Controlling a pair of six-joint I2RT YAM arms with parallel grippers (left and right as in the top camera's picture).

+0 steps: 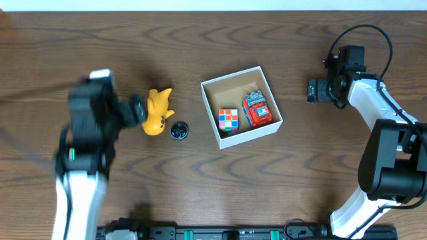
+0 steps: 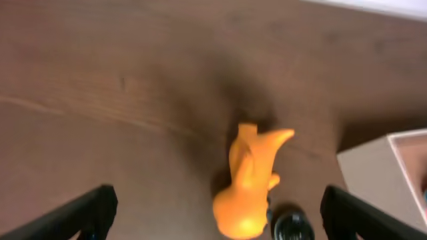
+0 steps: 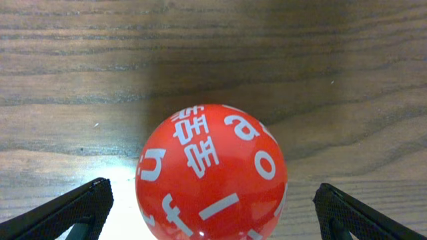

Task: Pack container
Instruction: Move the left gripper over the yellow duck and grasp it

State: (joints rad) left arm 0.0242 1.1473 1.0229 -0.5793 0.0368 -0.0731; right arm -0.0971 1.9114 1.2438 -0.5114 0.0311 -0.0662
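Observation:
The container (image 1: 233,88), a white box with a brown inside, sits mid-table and holds a colour cube (image 1: 228,120) and a red toy car (image 1: 257,109). To its left lie a yellow-orange toy (image 1: 157,111) and a small black round piece (image 1: 179,131). My left gripper (image 1: 138,111) is blurred, just left of the toy. In the left wrist view it (image 2: 223,220) is open, with the toy (image 2: 250,180) ahead between the fingers (image 2: 87,213). My right gripper (image 3: 212,213) is open, its fingers (image 3: 360,213) either side of a red lettered ball (image 3: 212,175), apart from it.
The right arm (image 1: 373,113) reaches in from the right, with its gripper (image 1: 312,91) right of the container; the ball is hidden under it from overhead. A container corner (image 2: 380,170) and the black piece (image 2: 293,227) show in the left wrist view.

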